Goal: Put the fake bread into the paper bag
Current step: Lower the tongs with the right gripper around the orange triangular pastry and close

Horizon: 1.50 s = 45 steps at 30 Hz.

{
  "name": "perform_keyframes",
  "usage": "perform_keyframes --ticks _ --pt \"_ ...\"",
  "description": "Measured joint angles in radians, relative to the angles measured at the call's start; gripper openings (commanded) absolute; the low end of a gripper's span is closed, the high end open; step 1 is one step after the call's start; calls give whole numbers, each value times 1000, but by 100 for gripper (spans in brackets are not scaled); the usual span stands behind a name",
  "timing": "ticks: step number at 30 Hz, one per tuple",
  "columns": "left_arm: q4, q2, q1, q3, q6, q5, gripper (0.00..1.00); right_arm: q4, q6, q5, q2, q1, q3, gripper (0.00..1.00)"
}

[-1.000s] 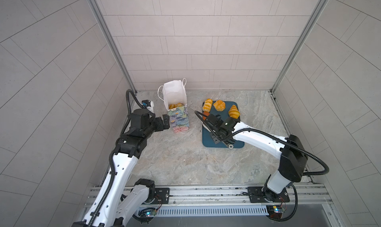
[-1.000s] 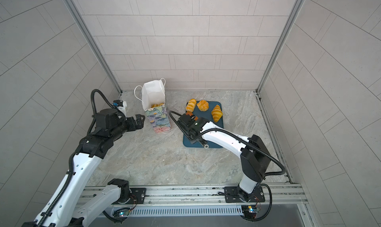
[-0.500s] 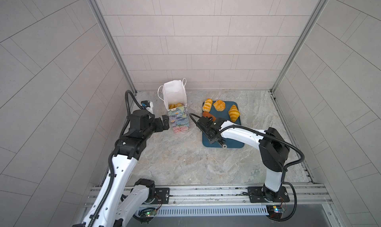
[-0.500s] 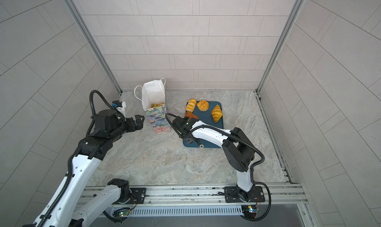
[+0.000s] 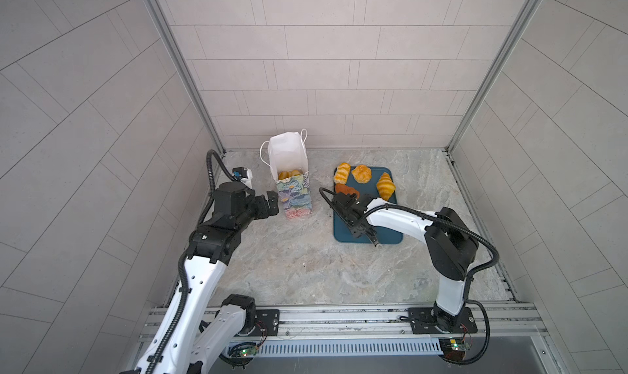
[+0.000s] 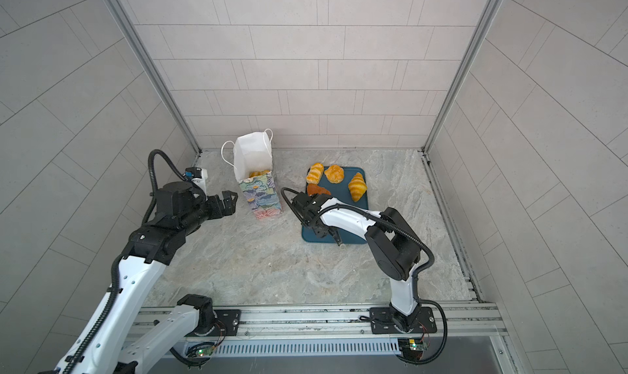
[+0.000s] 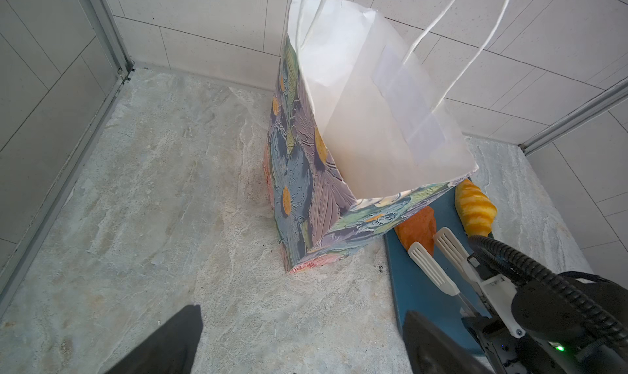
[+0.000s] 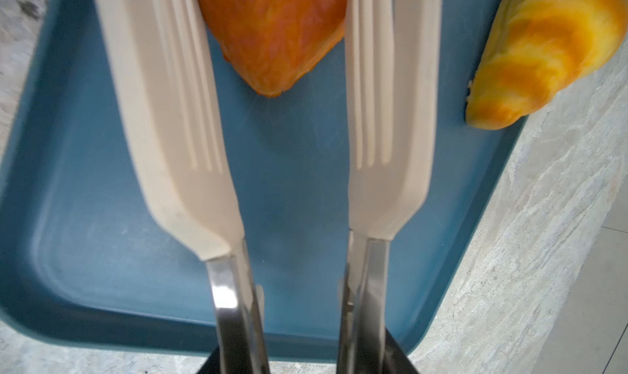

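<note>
Floral paper bag (image 5: 295,199) upright, some bread (image 5: 289,174) inside; 4 pastries (image 5: 362,173) on teal tray (image 5: 341,233).

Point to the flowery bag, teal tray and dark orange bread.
Flowery paper bag (image 5: 295,199): a top view, printed front.
Teal rectangular tray (image 8: 292,192): right wrist view, bare floor.
Dark orange triangular bread (image 8: 272,29): right wrist view, middle.

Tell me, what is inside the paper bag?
Inside the paper bag, golden fake bread shows in both top views. Its front hides how many pieces lie there.
</note>
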Motion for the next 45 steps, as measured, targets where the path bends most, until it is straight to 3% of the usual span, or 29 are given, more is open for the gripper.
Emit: perform_keyframes --ticks 10,22,40,45 --pt "0 0 0 -5 -1 0 100 -23 -21 -2 -89 -21 -11 51" --pt "2 -1 0 -13 -8 0 100 -25 -19 -5 -94 5 -8 55" --pt "-4 -17 0 -22 -11 -11 100 -33 26 79 54 6 81 56" --pt "-4 -17 0 -22 -11 -18 100 -45 27 98 60 6 92 50"
